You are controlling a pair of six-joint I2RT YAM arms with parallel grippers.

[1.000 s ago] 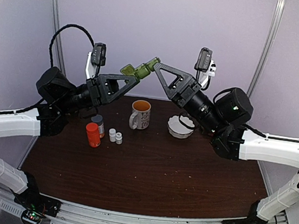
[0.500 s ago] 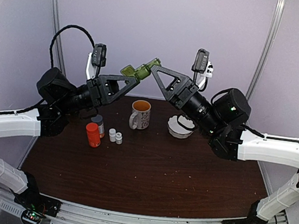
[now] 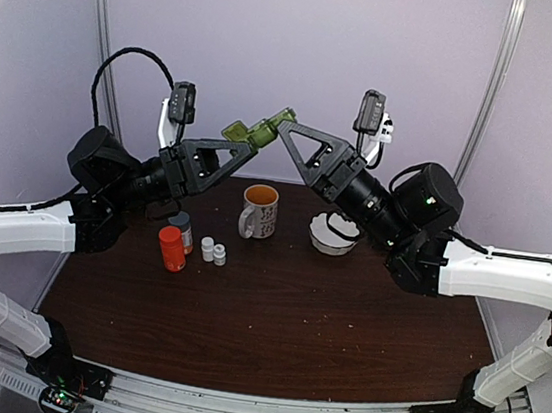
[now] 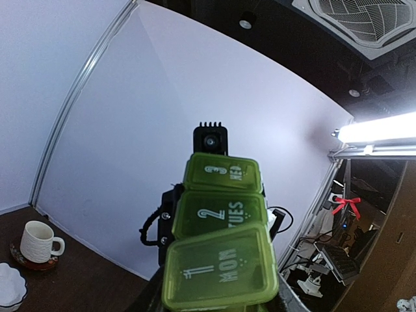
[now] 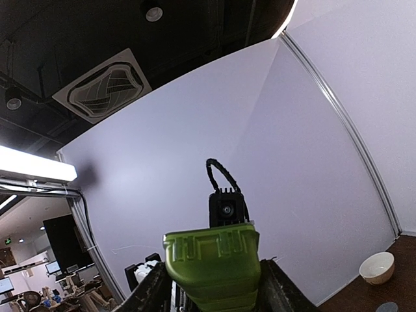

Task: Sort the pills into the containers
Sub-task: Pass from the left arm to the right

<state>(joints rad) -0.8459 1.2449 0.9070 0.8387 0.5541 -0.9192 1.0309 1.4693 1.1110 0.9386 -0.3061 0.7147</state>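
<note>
The green pill box (image 3: pixel 259 129) hangs in the air above the back of the table, held between both grippers. My left gripper (image 3: pixel 241 142) is shut on its left end and my right gripper (image 3: pixel 287 128) is shut on its right end. In the left wrist view the pill box (image 4: pixel 221 227) shows three lids marked 1 MON, 2 TUES and 3 WED; the MON lid looks slightly raised, above the left gripper (image 4: pixel 218 300). In the right wrist view the box's end (image 5: pixel 213 263) sits between the fingers of the right gripper (image 5: pixel 214 289). No loose pills show.
On the table stand an orange bottle (image 3: pixel 171 248), a grey-capped bottle (image 3: pixel 182 228), two small white bottles (image 3: pixel 207 249), a mug (image 3: pixel 258 210) and a white bowl (image 3: pixel 334 233). Another mug (image 4: pixel 39 241) shows in the left wrist view and another bowl (image 5: pixel 377 268) in the right wrist view.
My right arm has shifted slightly to the left. The pill box stays held between both grippers.
</note>
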